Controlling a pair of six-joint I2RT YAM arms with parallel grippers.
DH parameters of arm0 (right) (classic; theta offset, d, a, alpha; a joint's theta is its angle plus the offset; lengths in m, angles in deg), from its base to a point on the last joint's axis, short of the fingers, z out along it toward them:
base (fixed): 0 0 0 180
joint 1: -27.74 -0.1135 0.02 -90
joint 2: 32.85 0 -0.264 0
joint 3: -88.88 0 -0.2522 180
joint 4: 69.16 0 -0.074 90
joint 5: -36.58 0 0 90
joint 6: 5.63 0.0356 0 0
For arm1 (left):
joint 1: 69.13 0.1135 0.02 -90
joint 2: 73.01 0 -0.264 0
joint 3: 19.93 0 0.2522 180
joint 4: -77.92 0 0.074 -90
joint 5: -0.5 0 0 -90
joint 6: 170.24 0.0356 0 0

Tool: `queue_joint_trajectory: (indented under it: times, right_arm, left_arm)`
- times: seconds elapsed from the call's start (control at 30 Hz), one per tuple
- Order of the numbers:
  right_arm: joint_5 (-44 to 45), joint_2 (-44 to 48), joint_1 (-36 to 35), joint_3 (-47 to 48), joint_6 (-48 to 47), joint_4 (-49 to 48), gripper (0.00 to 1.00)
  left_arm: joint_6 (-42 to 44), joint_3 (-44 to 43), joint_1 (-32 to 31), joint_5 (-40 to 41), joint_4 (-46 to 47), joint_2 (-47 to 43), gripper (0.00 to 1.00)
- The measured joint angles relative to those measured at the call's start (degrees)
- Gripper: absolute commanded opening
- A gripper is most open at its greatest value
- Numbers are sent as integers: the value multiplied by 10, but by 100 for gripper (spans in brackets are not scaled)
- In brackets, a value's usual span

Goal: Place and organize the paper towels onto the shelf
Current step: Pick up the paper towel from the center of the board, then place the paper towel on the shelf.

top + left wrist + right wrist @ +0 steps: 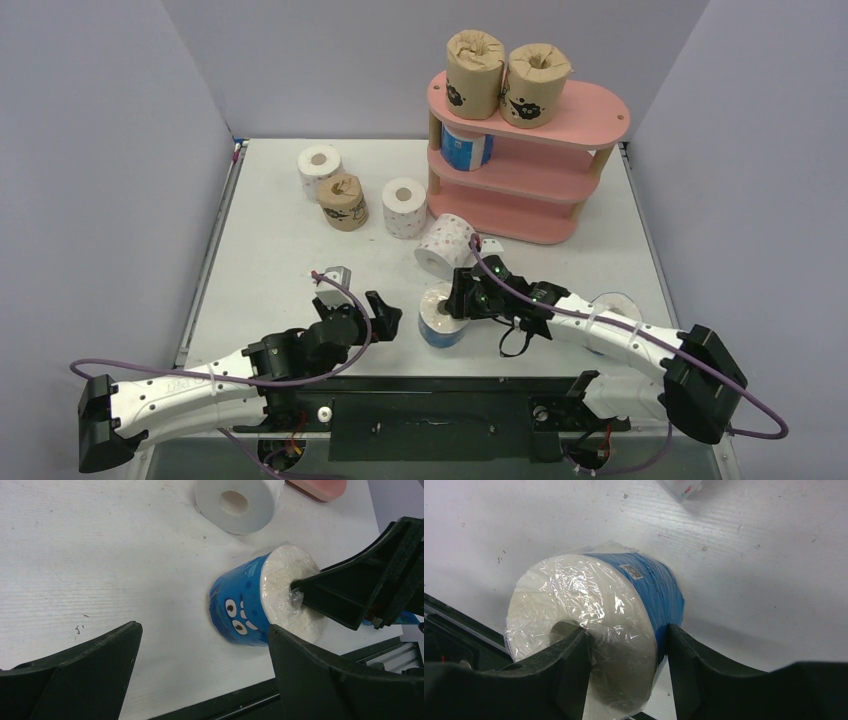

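Fingers of the right gripper are pinching the wall of the blue roll. One finger is poked into the core and crinkles the plastic wrap, and the other sits flat against the blue outside. That roll stands upright on the table, close to the near edge and roughly between the two arms. From the left wrist camera you can see little cartoon eyes printed on its side.

Next to it, the left gripper sits just beside that roll on its left. Its fingers are spread wide with nothing between them, and as far as I can see they're not touching the roll.

Back right is the pink shelf. On the top tier, two brown rolls stand side by side on the left half. At the left end of the middle tier is a second blue roll.

Loose on the table:
- a white roll, upright
- a third brown roll right up against it, though I can't tell if they touch
- a dotted white roll, upright
- a tipped dotted roll on its side just in front of the shelf, near the right gripper
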Motion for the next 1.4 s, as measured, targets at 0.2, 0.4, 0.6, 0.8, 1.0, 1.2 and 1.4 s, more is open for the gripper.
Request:
queue_joint_trajectory:
  times: [0.2,0.4,0.6,0.8,1.0,1.2,1.4]
  right_arm:
    - [29,80,1,13,-14,82,41]
    - [60,147,56,103,-43,183,42]
    - [100,178,183,184,-47,225,42]
    - [112,149,279,245,-27,227,42]
    - [114,76,325,305,-10,217,42]
    - [123,20,330,336,-2,202,42]
    - [130,-26,331,358,3,186,42]
  left_arm:
    - [-1,0,0,0,1,-2,96]
    - [5,0,0,2,4,-9,96]
    - [32,-21,0,5,25,19,96]
    - [42,-44,0,-7,71,81,97]
    - [27,-41,0,-40,98,127,96]
    - [21,-26,0,-49,123,128,96]
    - [11,0,0,-49,135,116,97]
